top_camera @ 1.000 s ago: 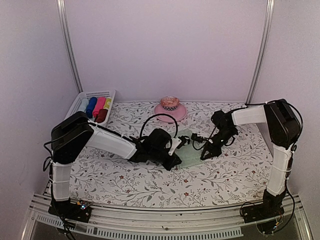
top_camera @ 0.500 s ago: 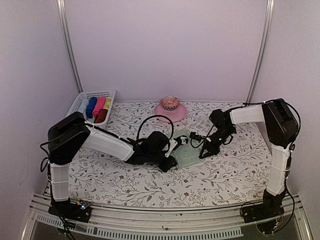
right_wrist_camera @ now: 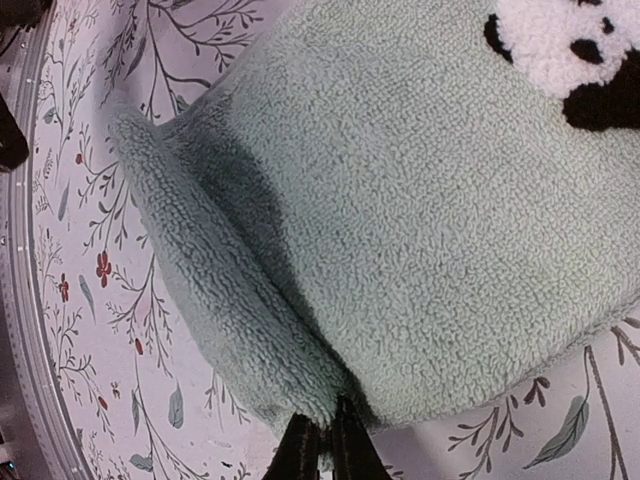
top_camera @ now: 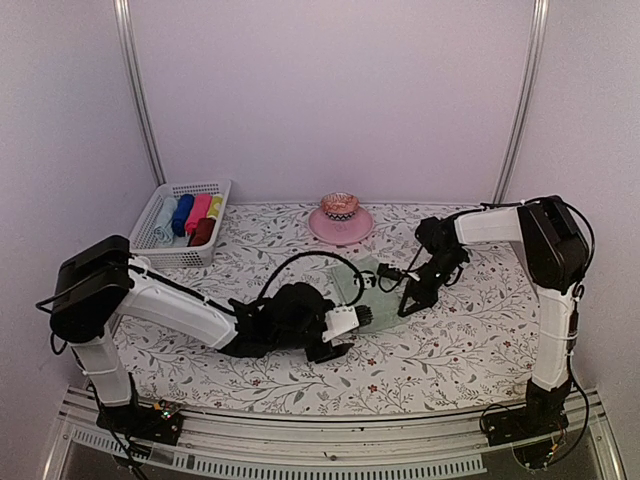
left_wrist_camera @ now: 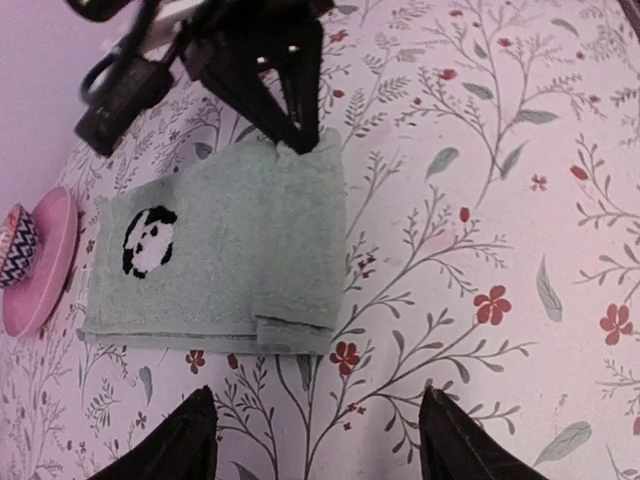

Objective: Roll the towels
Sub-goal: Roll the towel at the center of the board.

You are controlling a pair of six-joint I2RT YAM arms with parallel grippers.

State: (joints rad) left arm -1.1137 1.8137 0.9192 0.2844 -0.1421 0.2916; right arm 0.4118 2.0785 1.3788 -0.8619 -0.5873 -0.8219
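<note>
The pale sage green towel (top_camera: 362, 288) lies flat on the floral cover, its round black-and-white motif (left_wrist_camera: 148, 240) facing up. One end is folded over into a short roll (left_wrist_camera: 295, 335). My right gripper (top_camera: 405, 305) is shut on a corner of that folded edge (right_wrist_camera: 300, 390), its fingers pinching the pile (right_wrist_camera: 325, 440). My left gripper (left_wrist_camera: 316, 400) stands open just short of the towel's near edge, with nothing between its fingers. In the top view it sits at the towel's near left side (top_camera: 352, 330). A dark red-brown towel (top_camera: 203, 232) lies rolled in the basket.
A white basket (top_camera: 170, 243) at the back left holds several coloured rolls. A pink plate (top_camera: 325, 227) with a patterned bowl (top_camera: 340, 205) stands behind the green towel. A black cable (top_camera: 300, 262) arcs over my left arm.
My left gripper has opened, let go of the towel's edge and drawn back toward the near side. The right gripper has stayed shut on the folded corner.
</note>
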